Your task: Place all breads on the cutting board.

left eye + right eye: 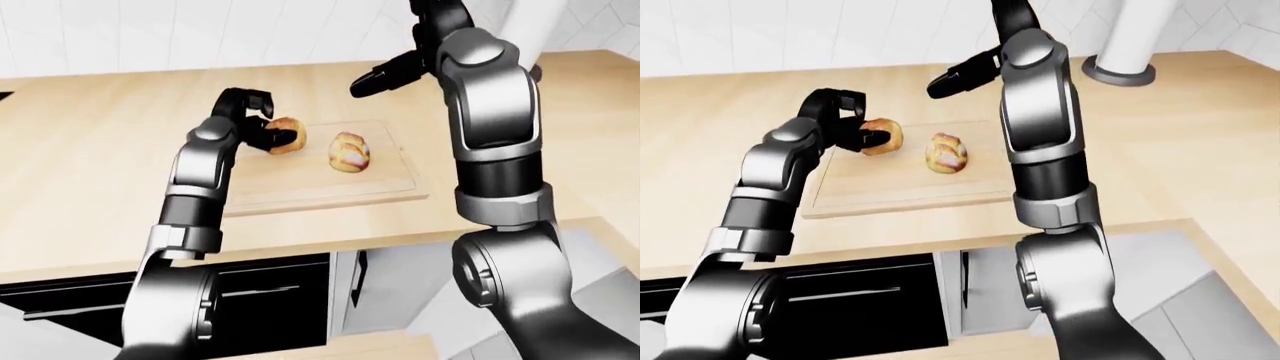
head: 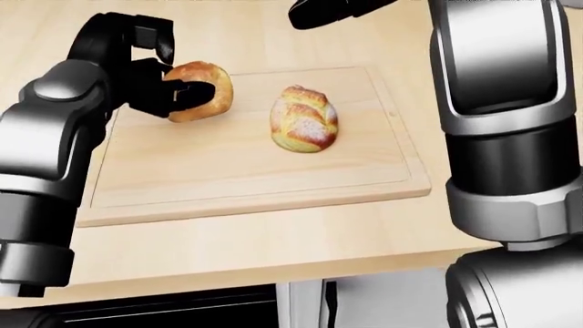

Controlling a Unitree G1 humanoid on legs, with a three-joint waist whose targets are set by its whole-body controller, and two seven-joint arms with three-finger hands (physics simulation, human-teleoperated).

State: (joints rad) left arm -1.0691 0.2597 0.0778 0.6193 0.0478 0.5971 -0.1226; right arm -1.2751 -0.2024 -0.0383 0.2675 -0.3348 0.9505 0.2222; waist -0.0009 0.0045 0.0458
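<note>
A round golden bread roll (image 2: 202, 89) is gripped in the left hand (image 2: 159, 80), whose fingers are curled round its left side, at the upper left part of the cutting board (image 2: 246, 174); whether it is touching the board or held just above it cannot be told. A second, braided loaf (image 2: 303, 117) is seen lying free near the middle of the board. Both breads are judged light, with a crust that is dry and not slippery but a soft crumb that would dent under a hard squeeze, so a gentle hold across the widest part, fingers on opposite sides, is thought best. The roll is held that way now, thumb side against one flank. The right hand (image 1: 385, 75) is raised well above the board's upper edge, holding nothing; its fingers (image 2: 314, 14) are extended together, loosely spread rather than clenched. The board rests on the pale wooden counter (image 2: 273, 253). No other bread is visible on the counter, so only the release of the roll seems left.
</note>
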